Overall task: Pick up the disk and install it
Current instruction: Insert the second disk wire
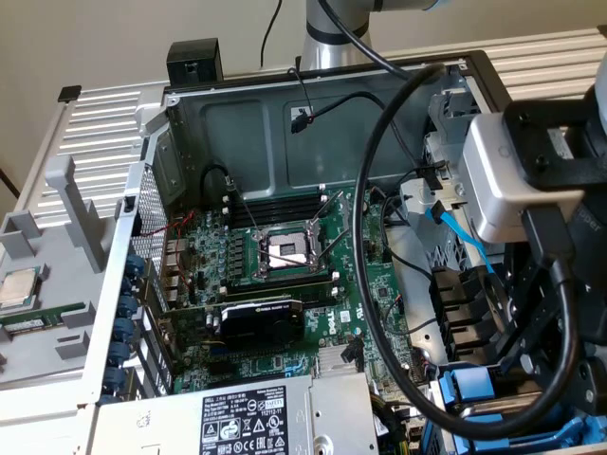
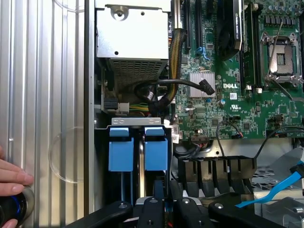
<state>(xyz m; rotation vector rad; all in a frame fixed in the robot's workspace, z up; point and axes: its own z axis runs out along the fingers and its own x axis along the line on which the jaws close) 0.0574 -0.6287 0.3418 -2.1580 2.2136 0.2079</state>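
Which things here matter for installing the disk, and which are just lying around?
Job: bright blue plastic disk carrier frame; black gripper by it.
Lying about: small square silver CPU chip; big grey power-supply box; black graphics card; person's hand.

The claw [image 2: 164,209] is cut off at the wrist view's edge, but its fingertips are in sight, close together with nothing clearly held. A hand [image 2: 12,178] pokes in, mostly cropped. In the exterior view, the arm's black cable [image 1: 375,190] masks part of the motherboard [image 1: 285,284].
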